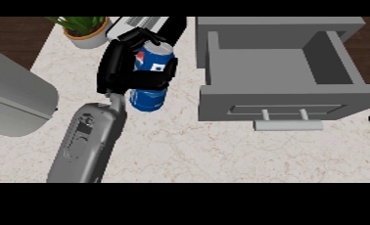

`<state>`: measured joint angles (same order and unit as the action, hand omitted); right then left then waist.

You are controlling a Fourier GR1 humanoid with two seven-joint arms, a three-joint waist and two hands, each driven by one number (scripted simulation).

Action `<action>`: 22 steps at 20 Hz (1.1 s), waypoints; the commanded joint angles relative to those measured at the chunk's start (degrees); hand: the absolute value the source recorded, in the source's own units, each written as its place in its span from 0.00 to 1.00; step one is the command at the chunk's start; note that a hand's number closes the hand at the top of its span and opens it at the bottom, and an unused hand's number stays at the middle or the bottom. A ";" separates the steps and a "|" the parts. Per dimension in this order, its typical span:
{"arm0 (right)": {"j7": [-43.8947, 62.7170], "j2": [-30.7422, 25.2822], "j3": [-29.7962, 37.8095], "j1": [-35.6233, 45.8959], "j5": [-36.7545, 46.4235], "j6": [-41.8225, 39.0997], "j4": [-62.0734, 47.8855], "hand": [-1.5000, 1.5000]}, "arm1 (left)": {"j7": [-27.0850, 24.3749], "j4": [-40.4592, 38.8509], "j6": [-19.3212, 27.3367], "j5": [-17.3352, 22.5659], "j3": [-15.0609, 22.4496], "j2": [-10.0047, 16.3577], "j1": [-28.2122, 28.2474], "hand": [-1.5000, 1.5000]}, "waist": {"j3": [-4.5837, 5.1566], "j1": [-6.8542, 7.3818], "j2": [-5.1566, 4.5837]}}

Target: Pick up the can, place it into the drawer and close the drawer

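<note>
A blue can point(149, 99) with a red and white logo is held tilted above the counter, its silver top toward the back. My left hand point(113, 70) is shut on it, black fingers wrapped across the can's middle, with the grey forearm point(86, 141) coming in from the lower left. To the right stands the grey drawer point(267, 67), pulled open and with nothing inside. Its front panel carries a pale bar handle point(288, 124). The can is left of the drawer's left wall point(212, 55) and apart from it. My right hand does not show.
A potted green plant point(86, 32) stands at the back left. A white and black appliance point(145, 23) sits behind the can. A large grey rounded object point(22, 99) fills the left edge. Marbled counter point(217, 155) lies in front of the drawer.
</note>
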<state>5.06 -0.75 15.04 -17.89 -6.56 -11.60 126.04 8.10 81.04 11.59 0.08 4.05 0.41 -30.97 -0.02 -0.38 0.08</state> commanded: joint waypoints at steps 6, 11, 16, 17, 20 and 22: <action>0.82 -1.91 3.08 2.59 -1.65 -0.50 -2.16 0.00 | 8.74 -5.69 12.32 -1.78 8.53 -0.40 -17.38 1.00 | -0.01 -0.58 -0.09; 7.16 -0.64 0.77 1.34 -1.98 0.98 6.01 0.00 | 10.82 -12.71 14.93 1.64 7.41 -0.41 -28.14 1.00 | 0.03 -0.94 -0.10; -3.03 0.72 1.10 -2.99 -0.79 -1.77 0.11 0.00 | 7.67 -22.46 16.01 3.93 7.44 -0.41 -34.31 1.00 | -0.03 -1.14 -0.14; 0.22 0.41 -0.12 1.90 0.99 0.38 -0.59 0.00 | 6.07 -26.30 14.71 5.30 4.95 -0.41 -37.47 1.00 | -0.01 -1.00 -0.30; 0.83 -0.29 1.11 1.22 -0.52 -0.43 -0.22 0.00 | 5.03 -30.39 16.99 7.33 8.37 -0.41 -40.35 1.00 | -0.02 -1.35 -0.32; -0.17 0.34 0.04 2.27 1.91 0.37 -1.64 0.00 | 6.77 -33.23 15.36 7.78 5.72 -0.41 -45.01 1.00 | -0.03 -1.18 -0.34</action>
<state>5.78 -0.65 14.94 -16.33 -5.56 -11.52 125.88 14.86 53.33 27.84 6.54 11.18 0.00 -70.38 -0.04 -1.64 -0.22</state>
